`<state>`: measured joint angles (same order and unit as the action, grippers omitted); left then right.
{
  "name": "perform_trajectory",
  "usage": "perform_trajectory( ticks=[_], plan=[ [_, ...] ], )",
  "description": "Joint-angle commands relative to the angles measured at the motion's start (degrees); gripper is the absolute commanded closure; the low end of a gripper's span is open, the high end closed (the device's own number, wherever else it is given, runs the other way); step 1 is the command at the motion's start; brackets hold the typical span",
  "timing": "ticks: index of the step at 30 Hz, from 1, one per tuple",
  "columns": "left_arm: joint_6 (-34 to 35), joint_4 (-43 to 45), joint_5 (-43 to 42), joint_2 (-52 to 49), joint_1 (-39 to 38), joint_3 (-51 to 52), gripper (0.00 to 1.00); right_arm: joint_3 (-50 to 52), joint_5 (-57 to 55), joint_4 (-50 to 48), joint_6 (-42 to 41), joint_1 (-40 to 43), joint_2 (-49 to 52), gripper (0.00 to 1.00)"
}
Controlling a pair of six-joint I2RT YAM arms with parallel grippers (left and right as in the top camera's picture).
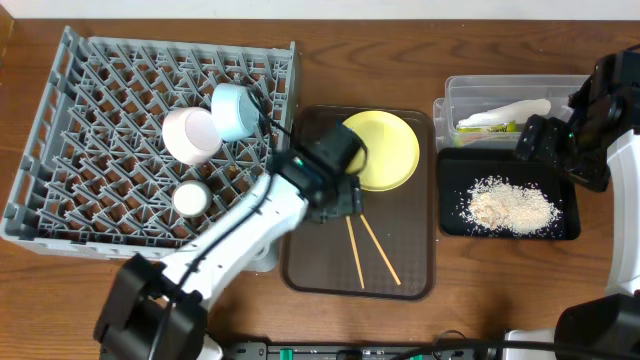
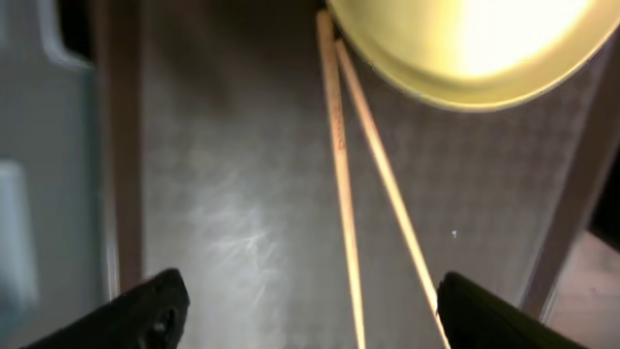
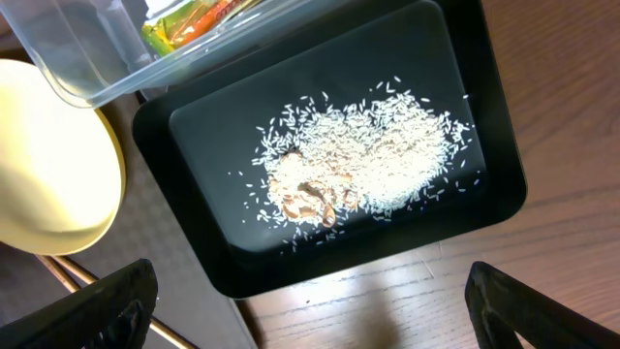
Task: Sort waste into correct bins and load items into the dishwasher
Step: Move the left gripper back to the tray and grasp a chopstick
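**Chopsticks between my left jaws**

Two chopsticks point(image 2: 339, 174) rest on the brown tray point(image 1: 310, 260), their long axis running away from the yellow plate point(image 1: 390, 150). My left jaws hang spread above, straddling both. My right jaws, also spread, hover well apart over the black tray point(image 3: 494, 145).

We see the left arm point(image 1: 240, 235) built of smooth white plastic shells joined by rounded black joints, with a thin black cable point(image 1: 235, 225) running along its long white link. Its black wrist block carries a small green light point(image 1: 297, 160), and beyond it sits the matte black left gripper point(image 1: 342, 200). In the left wrist view we find its fingers point(image 2: 155, 310) dark and round-edged. The right arm point(image 1: 625, 190) repeats the scheme: white shell, black joints and a black right gripper point(image 1: 535, 142), whose fingers point(image 3: 97, 305) look equally dark and slightly grainy.
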<state>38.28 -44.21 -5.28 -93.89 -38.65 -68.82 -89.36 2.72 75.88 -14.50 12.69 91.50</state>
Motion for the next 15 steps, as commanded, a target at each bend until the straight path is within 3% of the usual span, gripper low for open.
perform_trajectory(
  ticks=[1,8,15],
  plan=[
    [2.78,4.76,7.52,-0.46,-3.28,4.00,0.15,-0.85,-0.74,0.15,-0.68,0.00,-0.11,0.01],
    [3.45,10.95,8.98,-0.48,-4.72,8.76,0.15,-0.85,-0.72,0.20,-0.70,-0.02,-0.11,0.01],
    [3.41,11.39,8.94,-2.29,-4.72,9.18,0.16,-0.85,-0.72,0.20,-0.70,-0.02,-0.11,0.01]
  ],
)
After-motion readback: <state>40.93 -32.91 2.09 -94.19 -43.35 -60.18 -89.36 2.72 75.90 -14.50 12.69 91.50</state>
